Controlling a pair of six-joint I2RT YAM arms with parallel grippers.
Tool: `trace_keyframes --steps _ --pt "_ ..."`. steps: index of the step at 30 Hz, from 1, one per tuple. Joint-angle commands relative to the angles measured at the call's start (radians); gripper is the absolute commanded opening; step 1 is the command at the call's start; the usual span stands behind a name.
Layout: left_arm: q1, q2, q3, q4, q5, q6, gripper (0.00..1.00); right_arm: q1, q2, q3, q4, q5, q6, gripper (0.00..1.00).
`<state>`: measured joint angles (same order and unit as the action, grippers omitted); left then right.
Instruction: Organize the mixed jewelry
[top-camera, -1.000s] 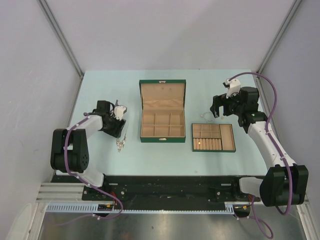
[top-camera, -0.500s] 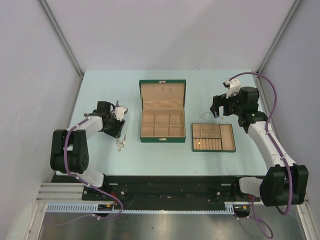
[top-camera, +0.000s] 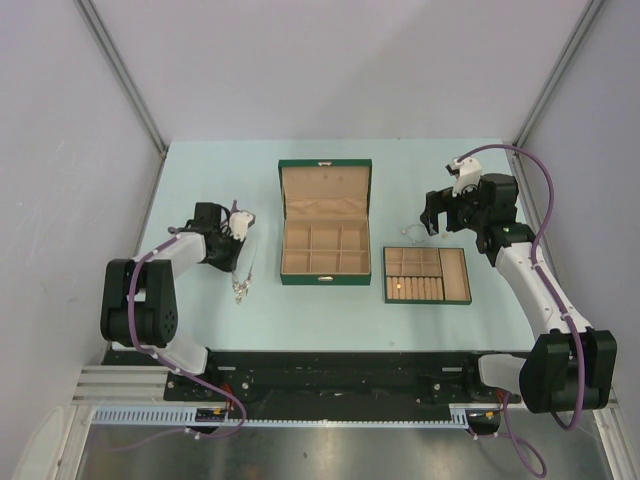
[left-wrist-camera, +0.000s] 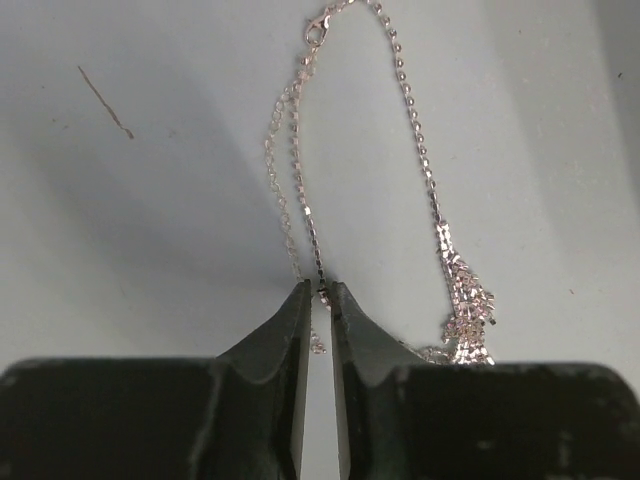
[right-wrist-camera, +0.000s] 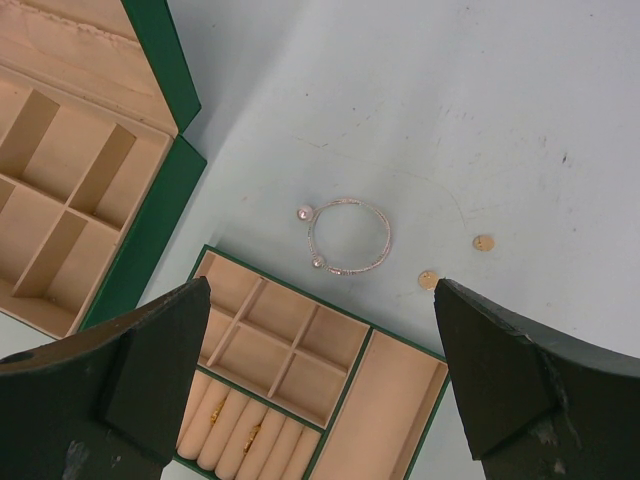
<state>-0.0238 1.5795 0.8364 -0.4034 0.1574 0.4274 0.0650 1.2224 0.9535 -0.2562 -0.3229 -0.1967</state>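
A fine silvery chain necklace (left-wrist-camera: 410, 110) with a pale beaded cluster (left-wrist-camera: 468, 305) lies on the table's left side (top-camera: 242, 278). My left gripper (left-wrist-camera: 320, 287) is down at the table over it (top-camera: 236, 262). Its jaws are nearly together, with one strand of the chain running between the tips. A thin silvery loop bracelet (right-wrist-camera: 348, 236) lies right of the box (top-camera: 410, 235). Two small gold studs (right-wrist-camera: 483, 242) lie beside it. My right gripper (right-wrist-camera: 320, 290) hangs wide open above the bracelet and the tray's corner (top-camera: 432, 222), holding nothing.
A green box with tan lining (top-camera: 324, 222) stands open at the middle, its compartments bare. To its right lies the flat green tray (top-camera: 455, 275), with two gold pieces in its ring rolls (right-wrist-camera: 216, 410). Grey walls close in both sides.
My left gripper's jaws have closed in from partly open to a narrow slit around the chain strand. The right arm and the bracelet have not moved.
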Motion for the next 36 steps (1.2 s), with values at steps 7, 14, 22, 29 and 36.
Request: trace_keyframes --steps 7,14,22,29,36 --pt "0.002 0.050 -0.054 -0.048 -0.061 0.027 0.05 -0.002 0.000 0.034 0.025 -0.008 -0.009 1.00" --pt "0.002 -0.002 -0.039 -0.055 0.004 0.022 0.00 -0.002 0.000 0.036 0.023 -0.011 -0.009 1.00" --pt "0.001 -0.098 -0.011 -0.064 0.067 0.016 0.00 -0.001 0.002 0.034 0.023 -0.019 -0.007 1.00" --pt "0.001 -0.179 0.009 -0.069 0.136 0.011 0.00 0.010 0.006 0.034 0.021 -0.022 -0.007 1.00" --pt "0.001 -0.233 0.029 -0.095 0.203 0.023 0.00 0.038 0.009 0.034 0.020 -0.031 -0.009 1.00"
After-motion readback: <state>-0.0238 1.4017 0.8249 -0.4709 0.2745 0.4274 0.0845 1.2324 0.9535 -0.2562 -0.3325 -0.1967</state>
